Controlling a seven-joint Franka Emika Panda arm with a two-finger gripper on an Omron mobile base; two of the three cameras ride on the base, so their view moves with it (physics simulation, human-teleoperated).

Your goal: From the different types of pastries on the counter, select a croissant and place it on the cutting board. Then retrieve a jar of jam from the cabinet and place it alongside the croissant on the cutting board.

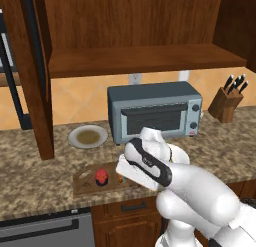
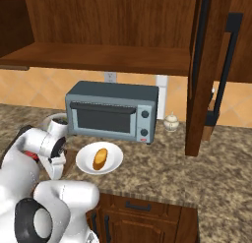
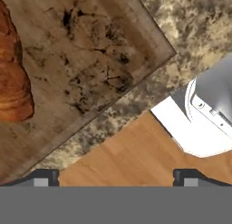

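My gripper hangs above the front edge of the cutting board, its two dark fingertips spread wide apart with nothing between them; below them I see wooden floor and the speckled counter edge. The croissant lies on the cutting board, its ribbed orange-brown body at the left edge of my hand view. From the left base view my wrist covers the right part of the cutting board, and on its bare left part sits the jar of jam, small, red with a dark band, upright. I cannot tell from these views whether the jar touches the croissant. The cutting board lies near the front edge of the counter, above a wooden drawer. Behind the cutting board, a little to its left, a white plate rests on the counter; in the right base view another plate carries the longer golden pastry. Behind the cutting board and beside the plate stands a grey toaster oven. Far right of it is a knife block. Above everything runs the cabinet, its wide plank shelf over the toaster oven.
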